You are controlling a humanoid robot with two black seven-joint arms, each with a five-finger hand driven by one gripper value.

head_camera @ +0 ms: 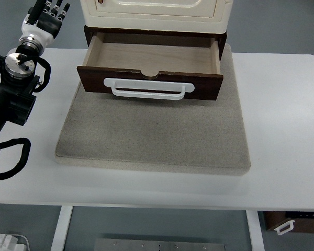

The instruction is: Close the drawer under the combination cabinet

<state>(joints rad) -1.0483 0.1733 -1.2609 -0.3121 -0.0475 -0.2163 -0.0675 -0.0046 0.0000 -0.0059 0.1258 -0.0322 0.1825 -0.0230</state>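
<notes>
Head view, from high on the robot's side: drawer [152, 57] pulled well out from under the cream combination cabinet [157, 13] at the far middle of the white table [282, 120]. Inside bare, pale wood. Dark brown front panel [149, 84] facing the near edge, a white bar handle [149, 89] across it, a small notch cut into the panel's top edge at the middle. Cabinet and drawer standing on the far part of a grey felt mat [154, 136], mat spread flat over the table's middle, near half of it bare.

Left arm [13, 89] entering from the left edge, black, with looped cables, raised over the table's far left corner. Left hand [48, 14] at the upper left, beyond the table's far edge, to the left of the cabinet and apart from it, clear of the drawer. Fingers extended and a little spread, grasping nothing. White wrist section just below the hand, a round metal joint cap below that.

Under the table at lower right, part of another dark brown box [295, 222] with a white handle. At lower left, on the floor, white cables.
</notes>
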